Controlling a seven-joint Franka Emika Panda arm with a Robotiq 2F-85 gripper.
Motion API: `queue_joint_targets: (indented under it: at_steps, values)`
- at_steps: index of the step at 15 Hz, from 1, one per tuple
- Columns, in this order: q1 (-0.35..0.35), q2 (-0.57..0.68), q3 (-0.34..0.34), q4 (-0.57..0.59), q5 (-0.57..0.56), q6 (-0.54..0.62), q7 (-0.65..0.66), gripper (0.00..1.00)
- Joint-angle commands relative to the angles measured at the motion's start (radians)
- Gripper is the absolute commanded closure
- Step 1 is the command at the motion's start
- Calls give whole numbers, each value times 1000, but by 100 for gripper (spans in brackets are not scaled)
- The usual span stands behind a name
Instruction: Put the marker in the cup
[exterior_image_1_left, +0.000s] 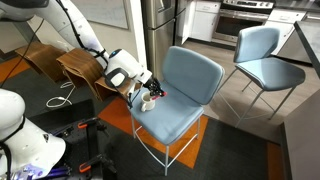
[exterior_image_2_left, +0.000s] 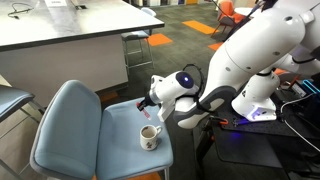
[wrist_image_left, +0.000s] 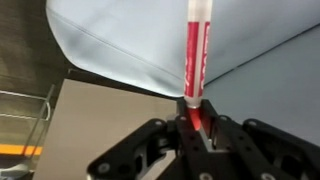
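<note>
My gripper (wrist_image_left: 196, 125) is shut on the marker (wrist_image_left: 196, 55), a reddish-pink pen with a whitish tip that points away from the jaws over the chair's blue cushion. In both exterior views the gripper (exterior_image_1_left: 148, 88) (exterior_image_2_left: 150, 104) hangs over the blue chair seat (exterior_image_1_left: 178, 120) (exterior_image_2_left: 100, 140). The white cup (exterior_image_2_left: 149, 137) stands upright on the seat near its edge, just below and beside the gripper; it also shows in an exterior view (exterior_image_1_left: 150, 99), partly hidden by the gripper. The cup is out of the wrist view.
A blue backrest (exterior_image_1_left: 192, 72) rises behind the seat. A second blue chair (exterior_image_1_left: 268, 62) stands further off, a wooden chair (exterior_image_1_left: 80, 68) is beside the arm. A table (exterior_image_2_left: 70, 30) is beyond the chair. A white robot body (exterior_image_2_left: 265, 50) fills one side.
</note>
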Motion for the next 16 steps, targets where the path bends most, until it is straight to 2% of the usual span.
queue_joint_targets:
  at_steps: [1,5,11,12,16]
  values:
    - [0,-54,24,-13,-9,-7,1,95]
    - [-20,-52,68,3,-27,22,-3,95]
    - [-93,-10,159,40,-67,89,3,95]
    - [-71,-1,136,70,-74,46,14,95]
    - [-107,29,159,127,-97,44,21,95]
